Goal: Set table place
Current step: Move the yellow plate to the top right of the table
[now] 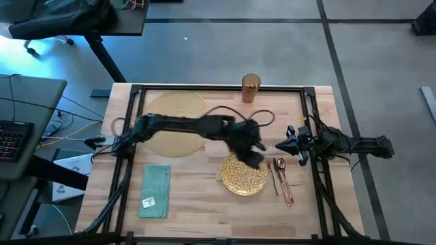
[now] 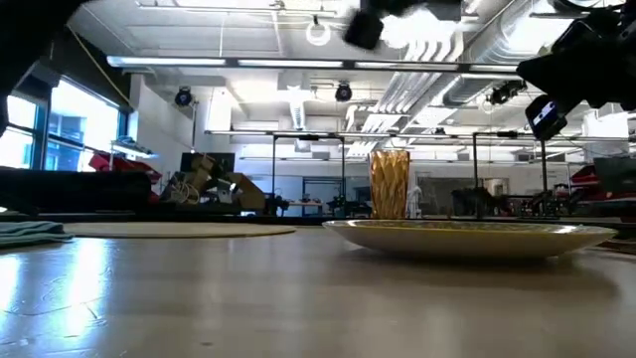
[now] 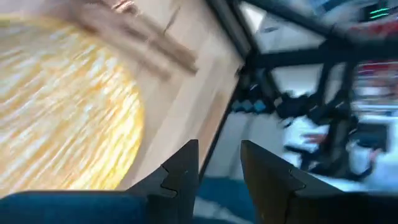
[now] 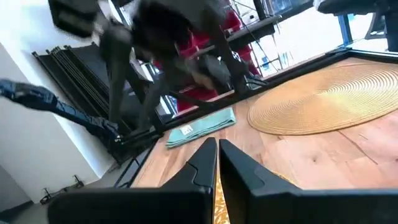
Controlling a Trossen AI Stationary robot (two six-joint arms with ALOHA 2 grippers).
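The glittery gold plate [image 1: 244,177] lies flat on the light-wood table [image 1: 204,211], right of centre. My left gripper [image 1: 255,156] hangs over the plate's far rim, well above the table, and is open [image 3: 219,171] with nothing between its fingers. The pale-gold placemat [image 1: 174,126] lies at the far left, under my left arm. A teal napkin [image 1: 154,190] lies at the near left. The fork, spoon and knife [image 1: 281,180] lie just right of the plate. The amber cup [image 1: 251,88] stands at the far edge. My right gripper [image 1: 281,146] is shut [image 4: 216,155], above the table beyond the cutlery.
A black rail frame [image 1: 310,102] runs around the table top and down both sides. Cables [image 1: 262,117] loop over the wood near the left arm's wrist. A grey desk with a keyboard [image 1: 13,136] stands off the table's left side.
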